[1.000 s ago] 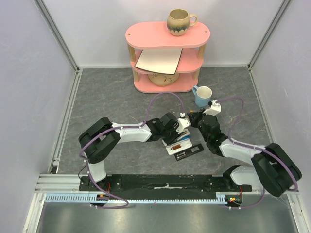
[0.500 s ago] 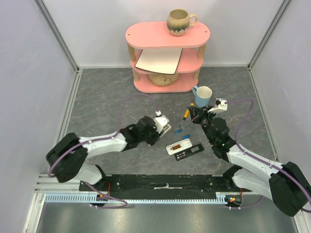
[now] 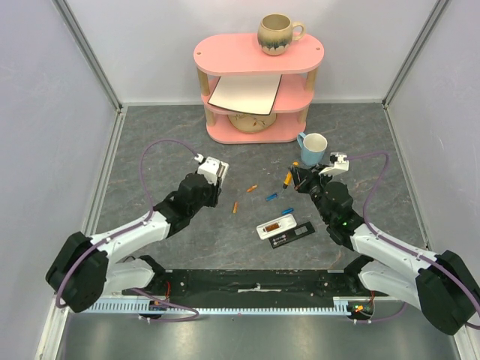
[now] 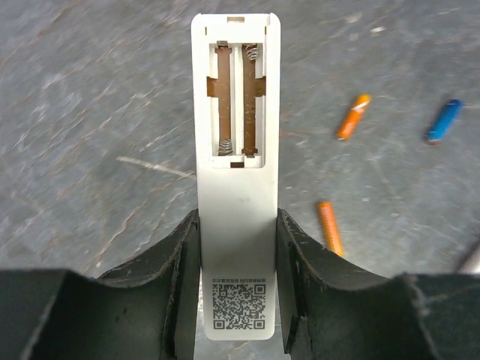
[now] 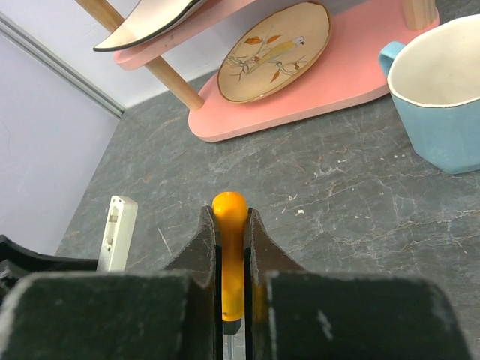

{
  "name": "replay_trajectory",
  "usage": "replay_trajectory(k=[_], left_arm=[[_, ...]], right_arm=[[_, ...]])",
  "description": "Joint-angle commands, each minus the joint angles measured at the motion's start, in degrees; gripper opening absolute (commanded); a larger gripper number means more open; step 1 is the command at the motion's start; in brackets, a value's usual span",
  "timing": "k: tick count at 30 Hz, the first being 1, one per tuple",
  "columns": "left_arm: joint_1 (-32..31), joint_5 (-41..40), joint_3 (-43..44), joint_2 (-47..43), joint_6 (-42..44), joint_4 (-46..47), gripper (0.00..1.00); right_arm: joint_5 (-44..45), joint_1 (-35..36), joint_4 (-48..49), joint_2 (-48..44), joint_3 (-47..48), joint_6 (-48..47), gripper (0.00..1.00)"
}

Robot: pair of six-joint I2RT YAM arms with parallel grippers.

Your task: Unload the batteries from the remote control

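My left gripper (image 4: 238, 222) is shut on a white remote control (image 4: 236, 135) with its back cover off; both battery slots show bare springs. In the top view that gripper (image 3: 211, 174) is at centre left. Loose batteries lie on the table: two orange ones (image 3: 253, 187) (image 3: 235, 207) and two blue ones (image 3: 271, 197) (image 3: 286, 210). The left wrist view shows an orange battery (image 4: 352, 117), a blue battery (image 4: 443, 121) and a nearer orange battery (image 4: 328, 227). My right gripper (image 5: 230, 219) is shut on an orange-handled screwdriver (image 5: 229, 214).
A second white remote (image 3: 276, 225) with a black piece (image 3: 294, 234) beside it lies near the front. A blue mug (image 3: 313, 148) stands behind my right gripper (image 3: 297, 178). The pink shelf (image 3: 255, 82) holds a plate (image 5: 274, 49) and a brown mug (image 3: 278, 33).
My left arm has swung left and back with the white remote. Two orange batteries that did not show before now lie on the table. The right gripper rose a little, still holding the screwdriver.
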Motion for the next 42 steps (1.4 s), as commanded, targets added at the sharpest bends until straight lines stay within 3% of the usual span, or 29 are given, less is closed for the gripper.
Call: replay_trajectory(k=[1, 8, 11, 14, 15, 18, 24, 27, 31, 38, 41, 42], left_arm=[[3.2, -4.9, 3.4, 5.2, -5.7, -2.6, 0.02], [6.1, -0.6, 8.4, 13.8, -7.5, -6.9, 0.02], [6.6, 1.9, 9.5, 16.0, -7.7, -8.5, 0.07], [6.8, 2.8, 10.3, 17.1, -7.7, -9.0, 0.18], [6.8, 3.2, 10.6, 17.6, -7.6, -9.0, 0.28], [6.8, 3.8, 11.0, 18.4, -7.5, -9.3, 0.43], [6.9, 4.4, 10.8, 18.5, -7.3, -9.0, 0.66], [6.9, 5.0, 10.2, 17.5, -6.9, -8.3, 0.72], [6.8, 6.8, 7.6, 13.2, -5.7, -4.8, 0.77], [2.8, 18.0, 3.3, 2.0, -2.9, -0.3, 0.79], [-4.0, 19.0, 5.1, 2.4, -3.6, -3.2, 0.79], [-9.0, 17.0, 5.7, 3.3, -3.8, -3.8, 0.79]], right_arm=[[0.3, 0.0, 0.0, -0.8, 1.0, -1.2, 0.00], [0.6, 0.1, -2.0, -1.1, 1.1, -2.2, 0.00], [0.9, 0.1, -2.9, -1.8, 1.1, -2.5, 0.00], [1.4, 0.1, -3.5, -2.4, 0.9, -2.6, 0.00], [1.5, 0.0, -3.7, -2.6, 0.9, -2.8, 0.00], [1.9, -0.1, -4.2, -2.9, 1.0, -2.9, 0.00], [2.6, 0.0, -5.2, -3.7, 1.5, -3.3, 0.00], [3.0, -0.1, -5.9, -4.4, 1.8, -3.8, 0.00], [3.2, 0.0, -7.8, -6.0, 2.4, -4.0, 0.00], [1.4, 0.0, -13.6, -10.4, 2.5, -3.6, 0.00], [1.0, 0.0, -17.9, -15.2, 1.7, -2.9, 0.00], [1.2, 0.0, -19.9, -16.6, 1.3, -3.1, 0.00]])
